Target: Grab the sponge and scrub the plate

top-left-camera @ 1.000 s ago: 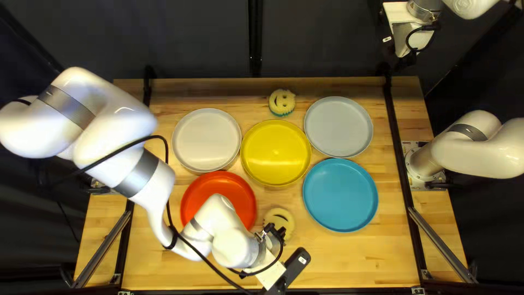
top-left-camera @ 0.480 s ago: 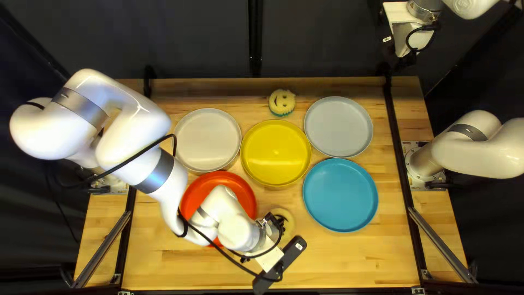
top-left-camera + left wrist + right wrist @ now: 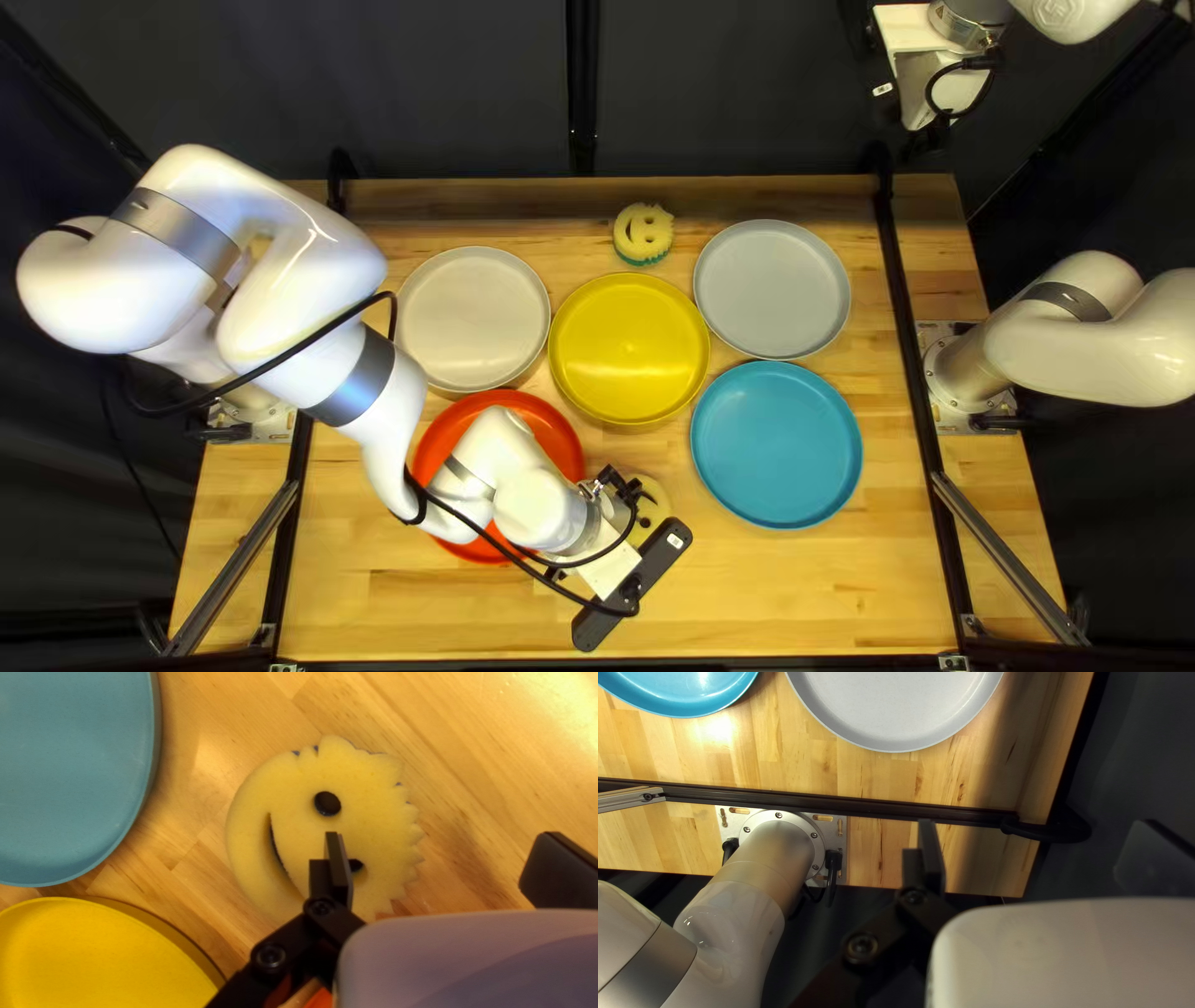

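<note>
My left gripper [image 3: 623, 488] partly covers a round yellow smiley sponge [image 3: 654, 510] beside the red plate [image 3: 555, 427]. In the left wrist view the gripper [image 3: 443, 862] stands open; one finger is over the face of the sponge [image 3: 374, 821], the other out past its notched edge. Another smiley sponge [image 3: 644, 233] lies beyond the yellow plate [image 3: 629, 349]. Up at the right of the top left view hangs my right gripper [image 3: 924, 140]; in its wrist view the gripper [image 3: 1036, 852] is open, holding nothing.
A blue plate [image 3: 776, 444] is right of the nearer sponge. A white plate [image 3: 471, 319] and a grey plate [image 3: 772, 289] flank the yellow one. My left forearm crosses the red plate. Dark rails [image 3: 915, 361] run along both table sides.
Over the last second my left gripper has shifted toward the table's far side and turned, with its dark mount bar coming farther into view. The right arm and the plates have stayed put.
</note>
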Controlling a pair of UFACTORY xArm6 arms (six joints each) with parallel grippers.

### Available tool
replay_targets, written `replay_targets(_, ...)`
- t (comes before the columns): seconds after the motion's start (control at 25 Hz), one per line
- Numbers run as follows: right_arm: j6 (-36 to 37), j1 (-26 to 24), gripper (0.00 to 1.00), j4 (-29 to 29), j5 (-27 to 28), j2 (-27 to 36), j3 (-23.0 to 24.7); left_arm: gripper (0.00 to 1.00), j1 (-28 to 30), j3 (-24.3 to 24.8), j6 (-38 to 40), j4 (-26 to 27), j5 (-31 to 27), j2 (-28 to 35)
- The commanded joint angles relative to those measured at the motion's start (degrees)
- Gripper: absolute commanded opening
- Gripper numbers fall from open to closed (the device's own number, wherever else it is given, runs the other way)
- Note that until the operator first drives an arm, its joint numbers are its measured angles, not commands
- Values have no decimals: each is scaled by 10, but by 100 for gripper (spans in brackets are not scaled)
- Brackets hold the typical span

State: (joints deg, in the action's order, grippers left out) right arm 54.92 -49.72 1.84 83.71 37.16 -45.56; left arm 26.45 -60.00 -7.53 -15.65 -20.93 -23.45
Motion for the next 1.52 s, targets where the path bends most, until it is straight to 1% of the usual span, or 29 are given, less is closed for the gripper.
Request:
replay_targets(0.04,0,0,100,0,0,0,0,100,-1,2,-3,2,6,0)
replay_targets(0.16,0,0,100,0,0,0,0,100,0,-1,1,-2,-1,6)
replay_targets(0.28,0,0,100,0,0,0,0,100,5,-1,8,-2,-23,24)
replay_targets(0.84,0,0,100,0,0,0,0,100,5,-1,8,-2,-23,24)
replay_targets(1.04,0,0,100,0,0,0,0,100,4,6,26,-15,-15,24)
replay_targets(1.28,0,0,100,0,0,0,0,100,-3,-2,30,-28,-6,7)
replay_targets(1.52,0,0,100,0,0,0,0,100,-19,-13,6,-24,13,-19)
